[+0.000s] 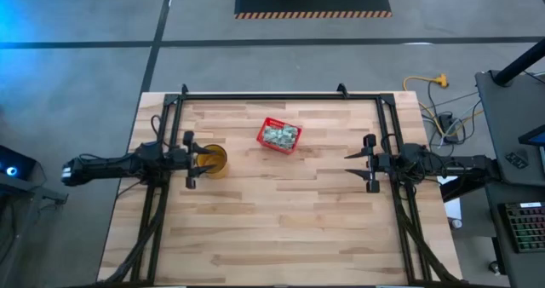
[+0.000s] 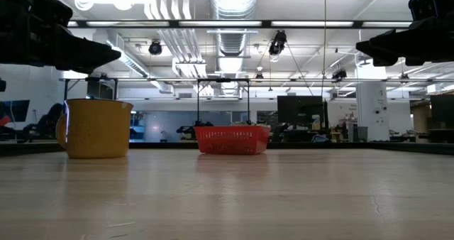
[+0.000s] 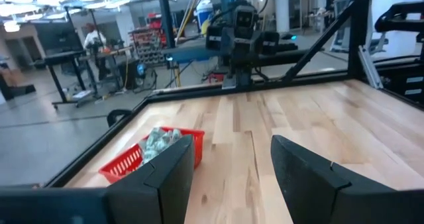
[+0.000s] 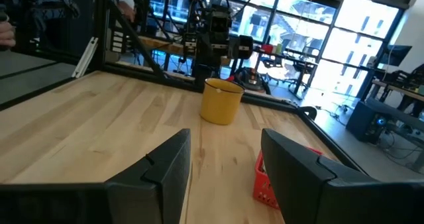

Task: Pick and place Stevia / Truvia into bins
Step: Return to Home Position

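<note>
Latticed red basket [image 1: 264, 141] of paper sachets [image 1: 280, 135], your 12 o'clock.
Left gripper [image 1: 189, 160] at 9, right gripper [image 1: 368, 162] at 3: both part open, empty.

We hold both arms stretched out level, facing each other from opposite sides, wrists straight. Our left gripper [image 1: 191, 160] hangs raised with its fingers [image 3: 169, 174] partly open. Our right gripper [image 1: 368, 162] mirrors it, likewise raised and parted.
</note>
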Available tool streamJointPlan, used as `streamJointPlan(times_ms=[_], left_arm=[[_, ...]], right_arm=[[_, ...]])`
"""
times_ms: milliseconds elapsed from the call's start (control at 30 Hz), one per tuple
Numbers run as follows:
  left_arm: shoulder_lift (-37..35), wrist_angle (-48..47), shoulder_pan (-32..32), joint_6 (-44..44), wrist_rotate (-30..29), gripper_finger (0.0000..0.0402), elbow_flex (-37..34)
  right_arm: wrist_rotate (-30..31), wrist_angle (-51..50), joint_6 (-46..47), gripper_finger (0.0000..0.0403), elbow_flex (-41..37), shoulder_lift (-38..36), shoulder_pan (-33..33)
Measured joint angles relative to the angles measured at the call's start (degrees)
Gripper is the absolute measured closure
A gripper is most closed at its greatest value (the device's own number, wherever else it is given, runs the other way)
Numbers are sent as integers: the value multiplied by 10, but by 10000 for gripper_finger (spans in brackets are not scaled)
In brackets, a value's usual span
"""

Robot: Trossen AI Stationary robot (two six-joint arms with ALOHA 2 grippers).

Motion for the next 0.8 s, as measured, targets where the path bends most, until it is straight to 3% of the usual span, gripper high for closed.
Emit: streamJointPlan(times_ms=[333, 800], left_arm=[[-34, -7, 0, 12, 10, 217, 0], [13, 2, 0, 12, 11, 217, -1]], right_arm=[[0, 0, 0, 227, 0, 0, 0], [0, 0, 4, 227, 0, 0, 0]])
